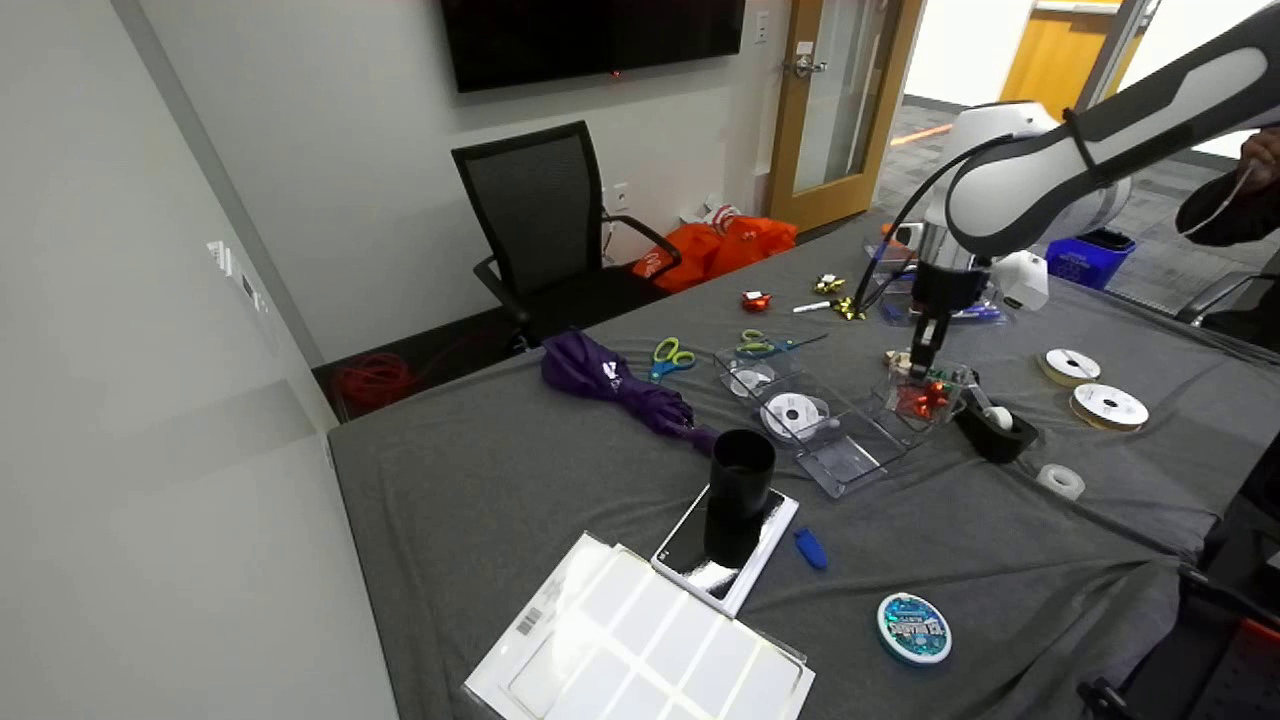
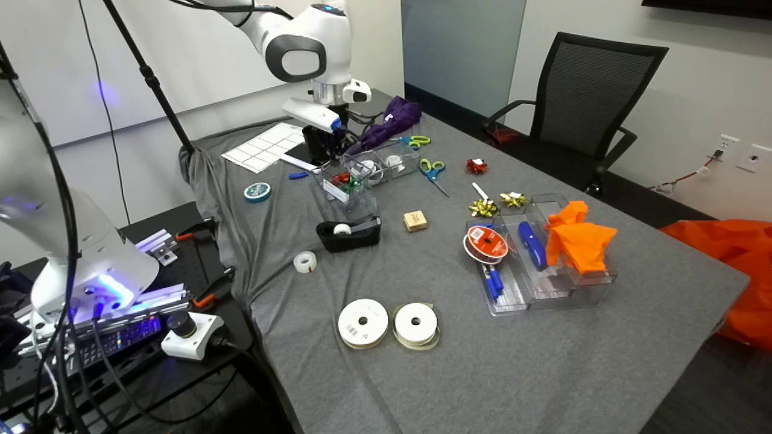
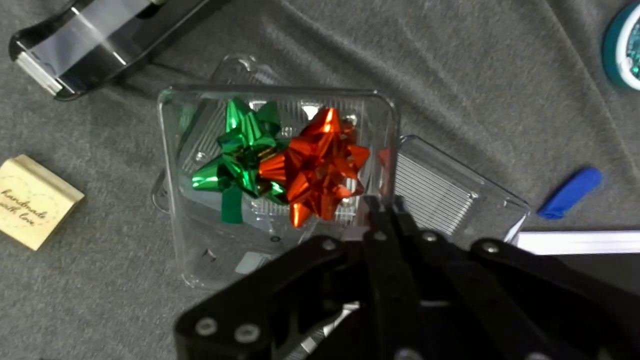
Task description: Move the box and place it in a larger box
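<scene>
The tan box (image 2: pixel 415 220) lies flat on the table (image 2: pixel 482 361), near the tape dispenser (image 2: pixel 348 234) and apart from the gripper (image 3: pixel 386 201); in the wrist view its lettering reads "handmade with love". The gripper is at the clear box (image 3: pixel 280 90), its fingers (image 3: pixel 377 225) drawn nearly together, with one clear wall appearing pinched between them. Inside that box a green bow (image 3: pixel 245 150) and a red bow (image 3: pixel 320 165) touch. The clear box overlaps the larger tray (image 1: pixel 848 465) at an angle in the wrist view; whether it rests there or hangs above cannot be told. The tray's compartments hold a spool (image 1: pixel 793 415) and a white roll (image 1: pixel 748 378).

Near the tray lies an umbrella (image 1: pixel 620 385). A black cylinder (image 1: pixel 741 470) stands upright on a flat box (image 1: pixel 685 545), with label sheets (image 1: pixel 650 640) just beside. A round tin (image 1: pixel 914 628) lies farther off. In an exterior view, a tape roll (image 2: pixel 305 262) lies near the dispenser, and a divided tray (image 2: pixel 511 289) holds a red spool (image 2: pixel 487 243).
</scene>
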You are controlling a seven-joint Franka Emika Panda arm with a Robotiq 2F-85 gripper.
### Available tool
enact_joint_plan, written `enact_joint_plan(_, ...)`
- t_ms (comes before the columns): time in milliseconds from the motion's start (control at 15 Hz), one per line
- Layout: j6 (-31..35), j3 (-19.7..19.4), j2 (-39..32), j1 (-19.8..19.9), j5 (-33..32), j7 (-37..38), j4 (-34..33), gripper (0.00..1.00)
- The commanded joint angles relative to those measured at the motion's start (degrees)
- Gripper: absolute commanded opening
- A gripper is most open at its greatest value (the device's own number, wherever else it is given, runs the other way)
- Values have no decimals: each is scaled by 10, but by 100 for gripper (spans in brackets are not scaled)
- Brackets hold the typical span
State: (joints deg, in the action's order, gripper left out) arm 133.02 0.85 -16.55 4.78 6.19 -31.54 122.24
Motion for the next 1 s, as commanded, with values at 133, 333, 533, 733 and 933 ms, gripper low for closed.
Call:
enact_joint_plan(133,9,3,-4,26,46,17,-9,1)
enact_joint_plan(333,22,-9,1,30,41,58,-5,1)
enact_joint_plan(533,40,-20,5,33,32,90,4,1)
enact_joint_plan(733,64,-28,5,33,33,127,11,1)
enact_joint_plan(933,67,-33,-3,30,33,179,6,1)
